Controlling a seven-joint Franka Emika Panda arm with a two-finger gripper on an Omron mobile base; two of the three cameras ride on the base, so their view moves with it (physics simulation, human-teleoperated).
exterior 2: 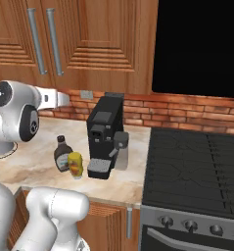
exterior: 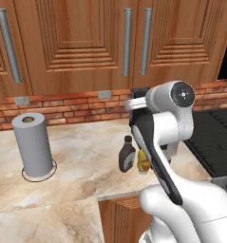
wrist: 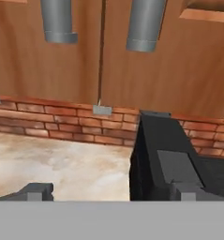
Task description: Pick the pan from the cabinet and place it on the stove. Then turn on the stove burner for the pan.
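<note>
Reddish-brown wood fills the upper wall: the closed wall cabinet [exterior: 81, 42], with raised-panel doors and long grey vertical bar handles [exterior: 127, 42], is taken as the landmark for everything below. Under its left part, on the beige marbled counter [exterior: 77, 166], a grey paper-towel roll [exterior: 33, 144] is seen standing upright. Further right, still below the cabinet, a small brown bottle [exterior 2: 63, 153] and a yellow bottle [exterior 2: 75, 164] are set just beside each other, and right of them a black coffee machine [exterior 2: 105, 137] is placed against the red brick backsplash [exterior 2: 187, 115]. Rightmost, beyond the cabinet's right edge, the black stove [exterior 2: 197, 171] with its grated cooktop and row of small grey knobs [exterior 2: 189, 225] is found.

The gripper [wrist: 108, 192] is seen in the hand view with its two dark finger tips [wrist: 36, 191] spread wide apart and nothing between them; it is open and empty. It is aimed at the wall below the cabinet, so that the lower ends of two bar handles hang above it and the door seam runs upward between them.

The pan cannot be seen; it is judged to lie behind the shut doors, above and ahead of the gripper. The coming move is judged to turn on that upward offset: a vertical handle must be reached and a door swung open first.
</note>
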